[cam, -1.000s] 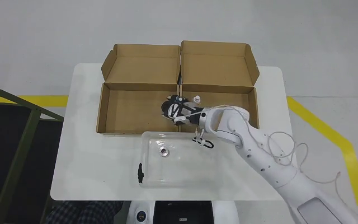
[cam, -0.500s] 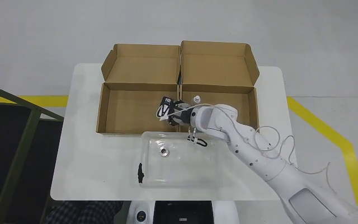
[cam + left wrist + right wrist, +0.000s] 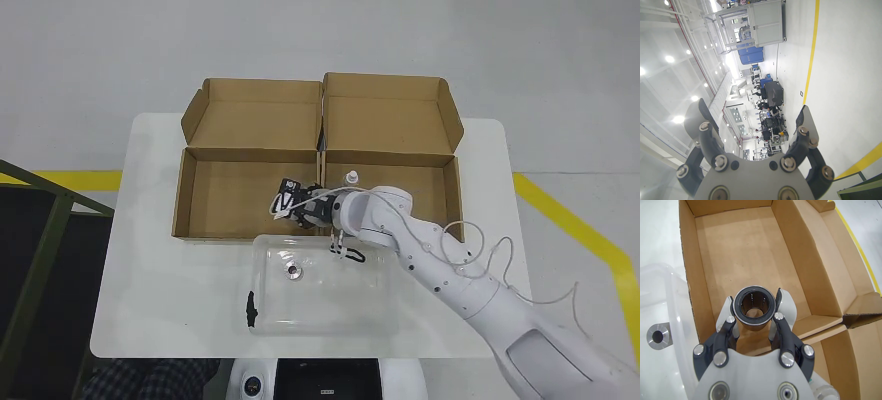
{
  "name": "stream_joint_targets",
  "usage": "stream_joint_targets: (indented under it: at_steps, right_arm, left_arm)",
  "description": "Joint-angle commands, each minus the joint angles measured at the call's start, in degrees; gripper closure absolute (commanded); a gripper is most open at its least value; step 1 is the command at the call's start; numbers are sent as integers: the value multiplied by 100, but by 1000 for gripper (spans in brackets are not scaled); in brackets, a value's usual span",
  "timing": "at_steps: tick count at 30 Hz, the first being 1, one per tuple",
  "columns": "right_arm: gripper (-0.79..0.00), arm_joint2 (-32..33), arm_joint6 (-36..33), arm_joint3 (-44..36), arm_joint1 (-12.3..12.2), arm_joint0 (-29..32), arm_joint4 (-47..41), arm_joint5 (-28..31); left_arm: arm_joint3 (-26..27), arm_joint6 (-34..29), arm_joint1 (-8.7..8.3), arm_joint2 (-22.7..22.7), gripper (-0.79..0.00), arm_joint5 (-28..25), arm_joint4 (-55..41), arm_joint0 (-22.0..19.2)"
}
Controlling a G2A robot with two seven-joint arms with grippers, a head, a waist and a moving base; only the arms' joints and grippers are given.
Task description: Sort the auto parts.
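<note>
Over the left cardboard box [image 3: 235, 198], near the corner closest to the neighbouring box, we see the right gripper [image 3: 297, 204] with its arm stretched across the far rim of the clear tray [image 3: 375, 300]. In the right wrist view the right gripper [image 3: 755, 298] has its two fingers [image 3: 786, 303] closed on either side of a short black cylindrical bearing [image 3: 753, 320]. The pads press against its outer wall, and its open bore faces the camera. The bearing [image 3: 290, 190] is held clear of the box floor [image 3: 745, 247], which is bare cardboard beneath it.

Beside this box, wall touching wall, stands the right cardboard box [image 3: 420, 195], with a small white part [image 3: 352, 177] in its far left corner. Both boxes have their lids folded back away from the robot.

Nearer the robot the clear tray sits on the white table [image 3: 150, 250], just beside the boxes. A short metal cylinder with a centre hole [image 3: 293, 270] lies in the tray's far left part, and the right wrist view shows it [image 3: 658, 336] through the tray's wall [image 3: 675, 298]. A small black part [image 3: 250, 308] lies at the tray's left rim; we cannot tell whether it is inside or on the edge.

The left gripper [image 3: 753, 108] points out at the room, its fingers [image 3: 805, 121] spread wide with nothing between them.
</note>
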State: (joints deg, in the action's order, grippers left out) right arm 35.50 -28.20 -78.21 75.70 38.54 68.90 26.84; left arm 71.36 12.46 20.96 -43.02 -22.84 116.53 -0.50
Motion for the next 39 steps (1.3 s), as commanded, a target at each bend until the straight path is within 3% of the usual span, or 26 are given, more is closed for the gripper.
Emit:
stream_joint_targets:
  at_steps: [1, 7, 17, 23, 31, 39]
  right_arm:
    - [-200, 8, -6, 39, 18, -5, -7, 4]
    - [-336, 41, -93, 92, 61, 1, 15, 55]
    - [-397, 252, -151, -171, 54, 121, 98, 115]
    - [-437, 570, -110, -896, -50, 362, 215, 269]
    - [-511, 889, -359, -2106, -273, 1107, 429, 895]
    - [-536, 1037, -385, -2701, -435, 1808, 723, 1226]
  left_arm:
    - [0, 0, 0, 0, -785, 0, 0, 0]
    - [0, 0, 0, 0, -785, 0, 0, 0]
    - [0, 0, 0, 0, -785, 0, 0, 0]
    - [0, 0, 0, 0, -785, 0, 0, 0]
    - [0, 0, 0, 0, -785, 0, 0, 0]
    - [0, 0, 0, 0, -785, 0, 0, 0]
